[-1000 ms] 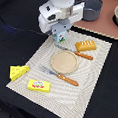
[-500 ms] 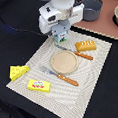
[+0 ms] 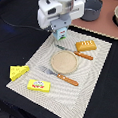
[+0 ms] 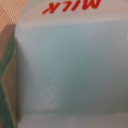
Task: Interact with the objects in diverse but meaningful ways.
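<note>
One milk carton point(image 3: 59, 34) stands at the placemat's point(image 3: 93, 82) far edge, under the arm's tool point(image 3: 60, 30); the tool grips it. On the mat lie one bread loaf point(image 3: 86, 45), one round plate point(image 3: 63, 62), one cheese wedge point(image 3: 18, 72), one yellow box point(image 3: 39, 85), one fork point(image 3: 60, 75) and one knife point(image 3: 75, 52).

even soft light, low resolution; wrist view blurred, milk carton point(image 4: 70, 70) out of focus.

We see open placemat point(image 3: 88, 82) toward four o'clock of the round plate point(image 3: 63, 61); the fork point(image 3: 60, 75) blocks six, the bread loaf point(image 3: 86, 45) two.
</note>
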You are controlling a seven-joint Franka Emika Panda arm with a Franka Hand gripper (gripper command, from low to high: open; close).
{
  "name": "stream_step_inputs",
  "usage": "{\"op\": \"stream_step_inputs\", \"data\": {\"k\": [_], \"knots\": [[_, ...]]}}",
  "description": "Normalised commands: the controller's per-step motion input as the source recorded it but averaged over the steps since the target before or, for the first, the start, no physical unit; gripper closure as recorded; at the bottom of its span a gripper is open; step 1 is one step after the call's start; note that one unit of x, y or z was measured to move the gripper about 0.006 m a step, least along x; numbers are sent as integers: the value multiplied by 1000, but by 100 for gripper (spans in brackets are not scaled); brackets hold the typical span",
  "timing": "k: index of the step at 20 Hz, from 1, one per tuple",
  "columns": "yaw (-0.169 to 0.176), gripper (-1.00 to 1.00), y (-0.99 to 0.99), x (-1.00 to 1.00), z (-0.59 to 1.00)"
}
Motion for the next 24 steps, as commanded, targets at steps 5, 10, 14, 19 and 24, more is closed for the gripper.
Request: {"op": "stream_step_inputs", "data": {"k": [5,10,14,19,24], "knots": [[0,100,-381,-716,195],[0,100,-567,-705,38],[0,100,-664,-624,-6],[0,100,-702,-556,-66],[0,100,-703,-238,-83]]}}
